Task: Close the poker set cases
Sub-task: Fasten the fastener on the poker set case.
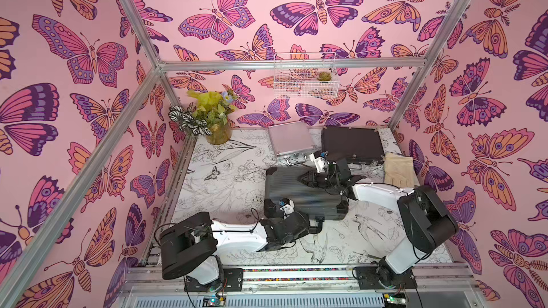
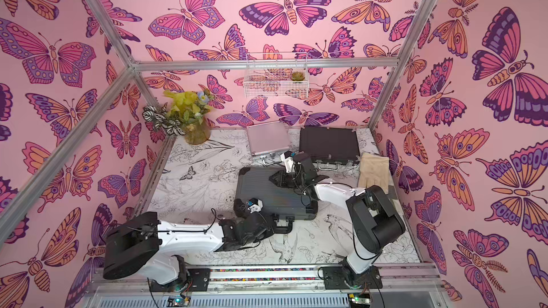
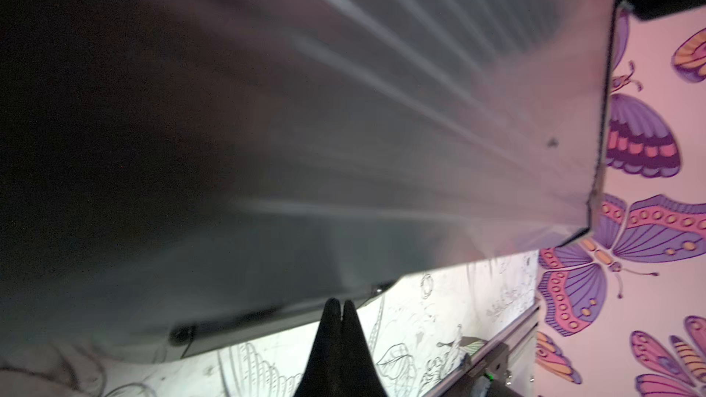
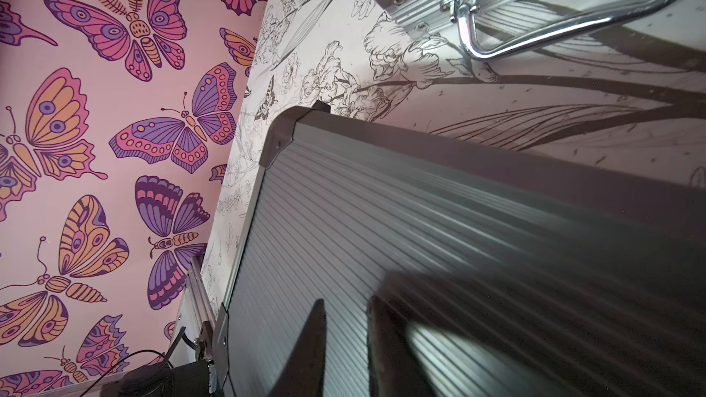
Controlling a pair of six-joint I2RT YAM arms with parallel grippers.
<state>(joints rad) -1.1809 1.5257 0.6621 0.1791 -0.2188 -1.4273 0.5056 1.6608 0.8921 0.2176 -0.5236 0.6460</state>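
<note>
Now the grey case (image 1: 299, 194) lies in the middle of the table (image 1: 225, 173), lid down or very nearly; whether its latches are caught I cannot tell. The silver case (image 1: 290, 137) and black case (image 1: 351, 143) lie at the back, both apparently shut. The left gripper (image 3: 339, 305), fingers pressed together on nothing, sits at the grey case's near edge, by the handle. The right gripper (image 4: 345, 311), slightly parted and empty, hangs low over the lid. Best, I judge, to press the lid flat near its front edge with the right, then push each latch home with the left's closed tip.
</note>
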